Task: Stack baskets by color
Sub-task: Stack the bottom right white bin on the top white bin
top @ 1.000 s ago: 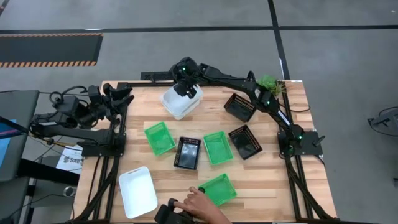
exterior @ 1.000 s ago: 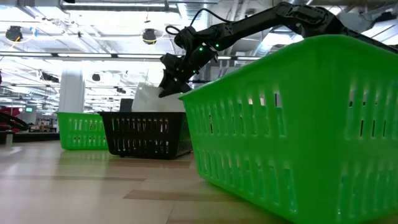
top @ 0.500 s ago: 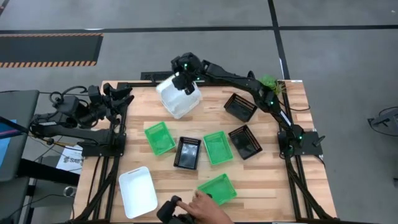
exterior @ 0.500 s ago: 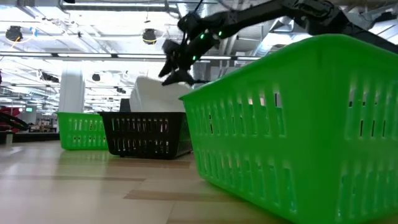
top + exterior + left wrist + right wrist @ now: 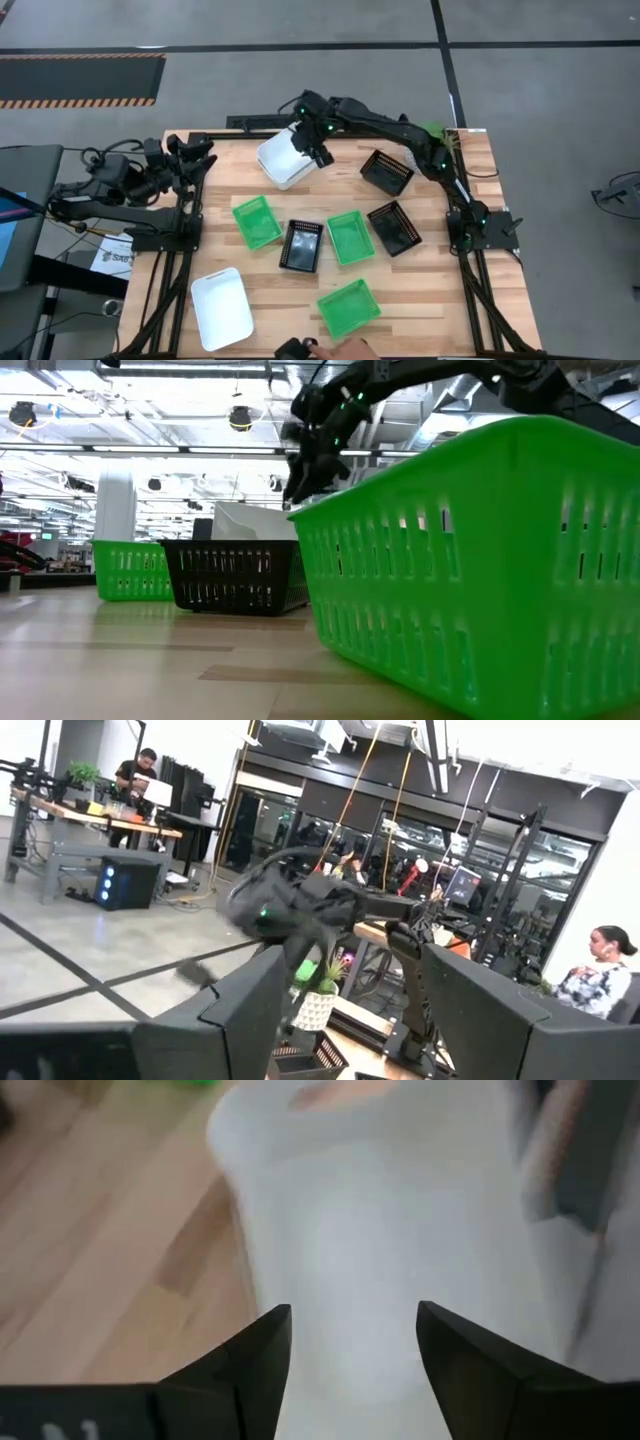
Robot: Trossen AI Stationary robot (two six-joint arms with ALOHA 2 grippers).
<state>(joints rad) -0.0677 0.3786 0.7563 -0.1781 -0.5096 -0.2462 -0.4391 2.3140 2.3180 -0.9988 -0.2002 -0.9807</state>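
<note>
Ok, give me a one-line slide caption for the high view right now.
Right gripper open beside the white baskets at the table's far edge; left gripper parked at the left; green and black baskets scattered mid-table.

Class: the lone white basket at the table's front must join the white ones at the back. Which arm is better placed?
Probably left: its open end effector is on the lone white basket's side; the right end effector is at the white stack.

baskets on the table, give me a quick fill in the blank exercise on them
1. The right gripper is at the far ____ basket.
2. The single baskets in the middle include three green and three ____ ones.
3. Another white basket lies near the table's front ____ corner.

Missing words: white; black; left
</note>
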